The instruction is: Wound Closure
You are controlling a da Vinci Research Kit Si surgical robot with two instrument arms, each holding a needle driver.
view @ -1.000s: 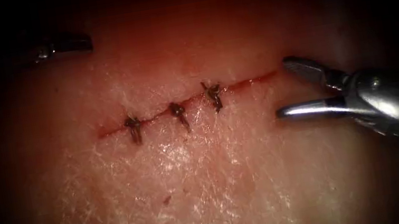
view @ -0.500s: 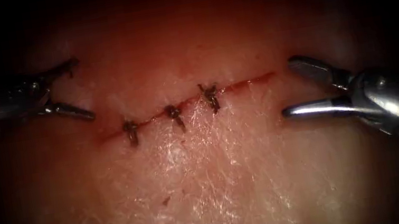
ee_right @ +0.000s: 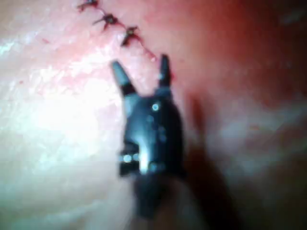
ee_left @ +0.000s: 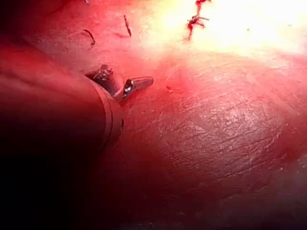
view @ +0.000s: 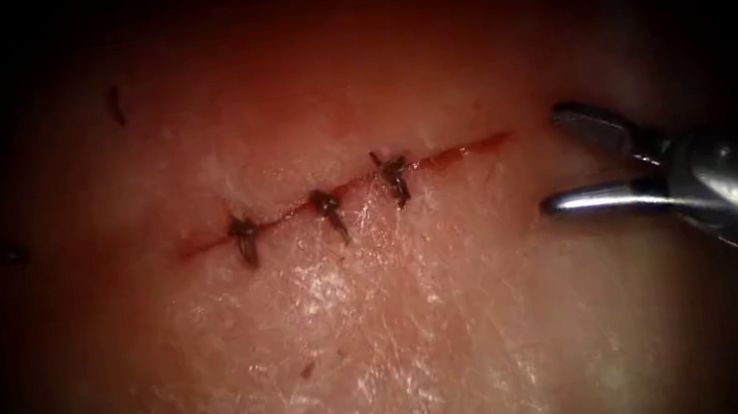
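**Item 1.** Pale, glistening slab of tissue (view: 389, 332), surface crossed by fine creases.

**Item 2.** Thin red cut (view: 469, 150) running across the middle of the tissue and rising toward the right. Red fluid (view: 197, 246) lies along the line.

**Item 3.** Three dark knotted stitches (view: 327, 206) spaced along the left and middle of the cut, with short tails pointing down. The stretch right of the third knot carries no stitch. The row is also seen from the right wrist (ee_right: 109, 20).

**Item 4.** Short dark thread scrap (view: 116, 104) lying loose on the tissue, well left of and above the cut. Similar bits show from the left wrist (ee_left: 127, 25).

**Item 5.** Right hand (view: 551, 160), polished steel, two slim jaws spread wide and pinching nothing. It sits just past the right end of the cut, with the tips pointing at it (ee_right: 140, 61).

**Item 6.** Left hand (ee_left: 127, 76), steel tips on a dark shaft, low over the tissue and well away from the stitches. Its jaws appear spread and it grips nothing.

**Hazards, as judged.**
- The bare right end of the cut may gape if left unstitched.
- The spread right tips, so near the surface, could score the tissue.
- Those tips could also catch the nearest knot and loosen it.
- Loose scraps could be dragged into the cut.
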